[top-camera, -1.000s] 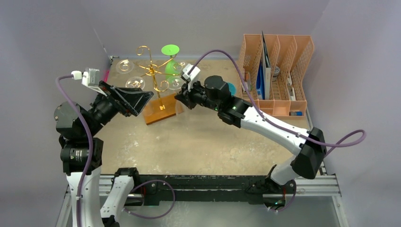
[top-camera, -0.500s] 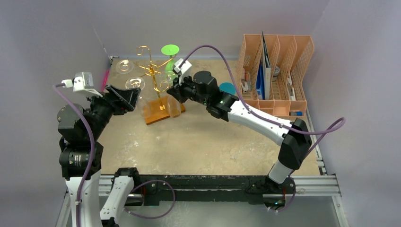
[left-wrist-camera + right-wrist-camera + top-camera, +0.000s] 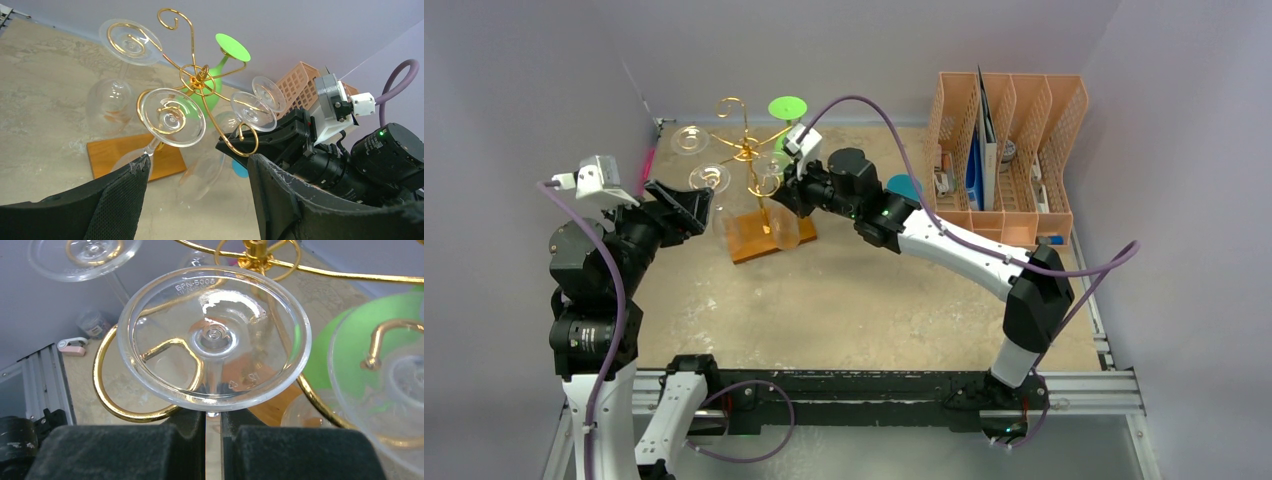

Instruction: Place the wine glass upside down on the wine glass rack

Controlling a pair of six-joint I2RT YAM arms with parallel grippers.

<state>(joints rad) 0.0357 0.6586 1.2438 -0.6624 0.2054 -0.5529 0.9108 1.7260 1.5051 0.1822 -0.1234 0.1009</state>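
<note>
My right gripper [image 3: 796,190] is shut on the stem of a clear wine glass [image 3: 215,335], held upside down with its foot up and its bowl [image 3: 786,228] hanging below. The foot lies just over a gold spiral arm [image 3: 107,400] of the wine glass rack [image 3: 746,150]. I cannot tell if it rests on the wire. In the left wrist view the glass [image 3: 252,111] is at the rack's right side [image 3: 200,82]. My left gripper [image 3: 689,205] is open and empty, just left of the rack's wooden base [image 3: 749,245].
Three other clear glasses [image 3: 689,139] [image 3: 709,177] and a green glass [image 3: 787,106] hang upside down on the rack. An orange file organiser [image 3: 1009,150] stands at the back right. A teal round thing [image 3: 905,186] lies behind my right arm.
My right arm has carried the glass left, up to the rack's spiral arm. My left gripper has drawn back a little to the left.
</note>
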